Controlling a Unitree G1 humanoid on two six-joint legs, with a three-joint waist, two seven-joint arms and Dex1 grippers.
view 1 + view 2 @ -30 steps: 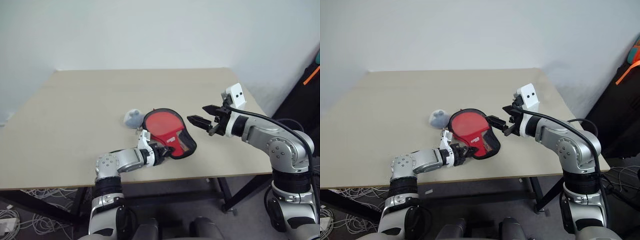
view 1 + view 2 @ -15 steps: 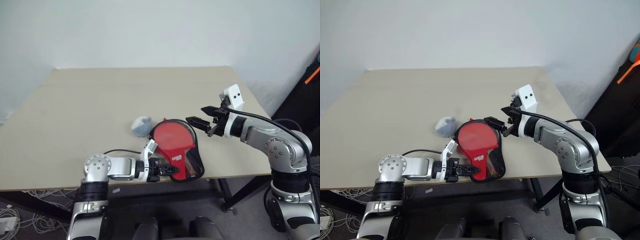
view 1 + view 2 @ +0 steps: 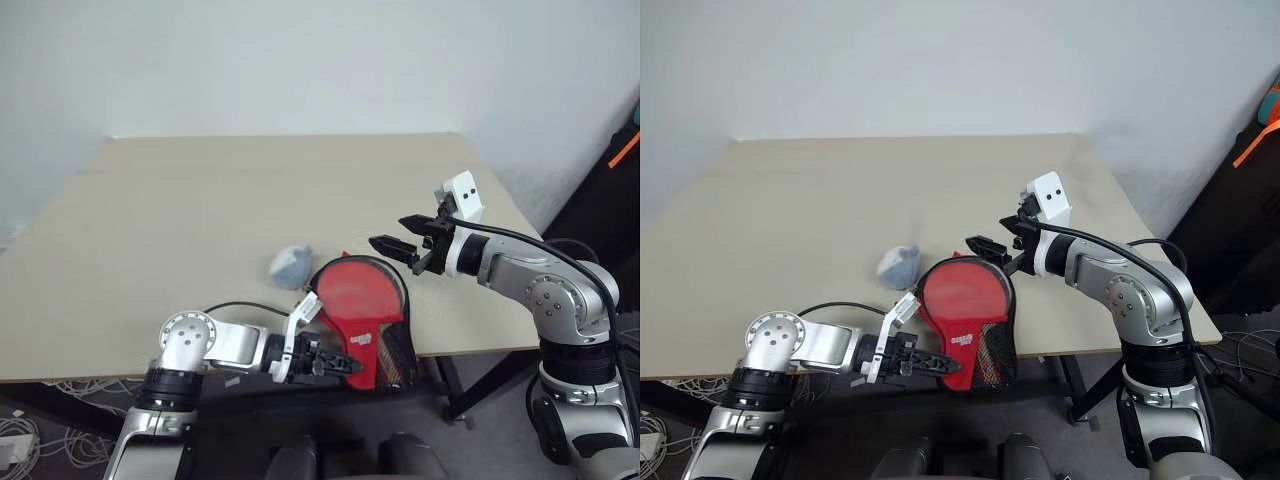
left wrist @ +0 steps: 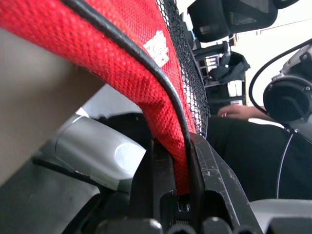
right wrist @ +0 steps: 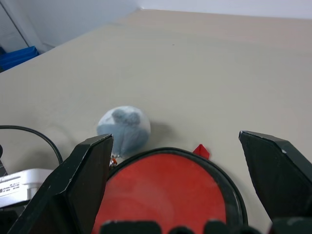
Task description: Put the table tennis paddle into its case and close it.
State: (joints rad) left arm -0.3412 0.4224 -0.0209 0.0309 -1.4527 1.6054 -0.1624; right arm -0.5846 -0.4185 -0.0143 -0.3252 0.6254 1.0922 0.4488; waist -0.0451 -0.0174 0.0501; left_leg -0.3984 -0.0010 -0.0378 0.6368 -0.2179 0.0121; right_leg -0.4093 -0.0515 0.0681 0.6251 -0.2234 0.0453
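In the left eye view, the case [image 3: 365,320] lies at the near edge of the table [image 3: 200,200], with its round red part on the tabletop and its black mesh end hanging over the edge. The left gripper [image 3: 340,366] is at the table edge and its fingers are closed on the narrow end of the case. The right gripper [image 3: 397,238] hovers just behind the round end of the case, and its two fingers stand wide apart with nothing between them. A small greyish ball [image 3: 290,266] rests on the table, just beside the case on the robot's left side. A small red tab [image 3: 346,257] sticks out at the far rim of the case.

The right eye view gives the same arrangement (the black trim of the case is clear here). I cannot tell from these views if the table tennis paddle sits inside the case.

In the left wrist view, the two black fingers [image 4: 161,175] pinch the red fabric of the case and its black trim between them. The white logo [image 4: 157,45] and the black mesh [image 4: 187,73] are seen further along the case. A person's hand [image 4: 239,112] is seen in the background.

In the right wrist view, the fingers of the right gripper are spread wide, and between them are seen the round red end of the case and the greyish ball behind it.
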